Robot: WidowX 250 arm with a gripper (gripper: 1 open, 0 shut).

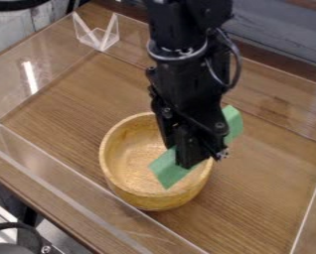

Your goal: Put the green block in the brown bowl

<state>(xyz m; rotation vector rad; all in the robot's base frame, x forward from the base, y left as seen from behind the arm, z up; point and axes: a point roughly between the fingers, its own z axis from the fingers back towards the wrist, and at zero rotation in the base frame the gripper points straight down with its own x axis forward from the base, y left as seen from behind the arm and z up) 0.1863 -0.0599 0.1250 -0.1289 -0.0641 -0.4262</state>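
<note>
1. Wood-grain table (68, 109) with clear plastic walls around it
2. brown bowl (121, 164) sits near the table's front edge
3. gripper (188, 159) points down, jaws pinching the green block (174, 171), tilted over the bowl's right rim

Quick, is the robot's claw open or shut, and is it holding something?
Gripper: shut on the green block, holding it tilted over the brown bowl.

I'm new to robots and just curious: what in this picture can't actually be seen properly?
- Middle of the green block: covered by the gripper.
- Bowl right side and part of its floor: behind the arm.
- Whether the block touches the bowl: cannot tell.
- Arm's top: cut off by the upper edge.
</note>
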